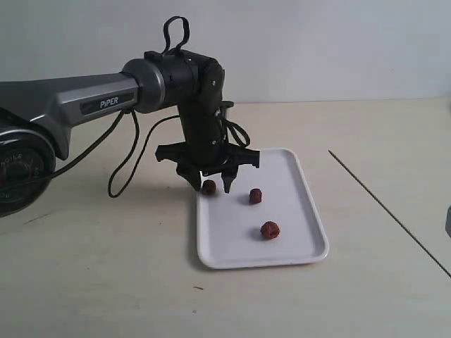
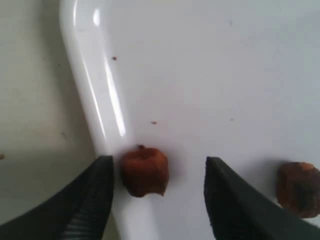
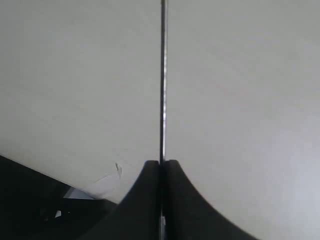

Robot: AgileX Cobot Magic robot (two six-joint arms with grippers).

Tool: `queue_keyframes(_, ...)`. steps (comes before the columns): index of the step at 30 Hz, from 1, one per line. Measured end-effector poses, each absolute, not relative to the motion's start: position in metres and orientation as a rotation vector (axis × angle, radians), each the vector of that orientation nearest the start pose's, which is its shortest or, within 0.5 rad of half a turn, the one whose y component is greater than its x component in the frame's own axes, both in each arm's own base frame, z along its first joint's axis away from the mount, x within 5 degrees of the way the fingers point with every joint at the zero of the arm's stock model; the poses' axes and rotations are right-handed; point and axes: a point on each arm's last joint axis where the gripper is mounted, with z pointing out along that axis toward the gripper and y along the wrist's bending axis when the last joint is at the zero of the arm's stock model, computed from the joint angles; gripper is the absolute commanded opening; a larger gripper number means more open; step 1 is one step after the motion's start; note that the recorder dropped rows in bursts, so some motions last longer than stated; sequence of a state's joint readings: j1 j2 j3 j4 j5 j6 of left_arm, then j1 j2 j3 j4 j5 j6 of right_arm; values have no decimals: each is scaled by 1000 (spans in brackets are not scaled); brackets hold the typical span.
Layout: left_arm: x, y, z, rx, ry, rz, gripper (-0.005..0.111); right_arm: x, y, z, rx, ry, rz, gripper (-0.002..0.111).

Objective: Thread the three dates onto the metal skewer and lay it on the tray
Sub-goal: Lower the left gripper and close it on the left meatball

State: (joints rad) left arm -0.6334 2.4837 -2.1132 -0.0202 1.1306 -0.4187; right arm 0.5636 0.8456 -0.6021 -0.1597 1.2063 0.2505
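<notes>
Three reddish-brown dates lie on the white tray point(image 1: 296, 211): one point(image 1: 209, 186) by its left rim, one point(image 1: 255, 196) in the middle, one point(image 1: 270, 229) nearer the front. My left gripper point(image 1: 211, 187) hangs open over the left-rim date point(image 2: 144, 170), a finger on each side, the left fingertip point(image 2: 102, 180) almost against it; the middle date point(image 2: 299, 188) lies beyond the other finger. The thin metal skewer point(image 1: 384, 209) runs slantwise over the table right of the tray. My right gripper point(image 3: 162, 165) is shut on the skewer point(image 3: 163, 80), which sticks straight out from the jaws.
The left arm point(image 1: 84, 105) reaches in from the left edge with a black cable looping down to the table. A grey edge of the right arm point(image 1: 448, 222) shows at the right border. The beige tabletop point(image 1: 106, 274) spreads around the tray.
</notes>
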Motion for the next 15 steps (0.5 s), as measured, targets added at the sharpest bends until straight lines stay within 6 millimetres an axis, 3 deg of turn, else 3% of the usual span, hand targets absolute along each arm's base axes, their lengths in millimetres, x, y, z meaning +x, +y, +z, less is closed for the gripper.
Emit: queue_keyframes(15, 407, -302, 132, 269, 3003, -155, 54, 102, 48, 255, -509, 2843, -87, 0)
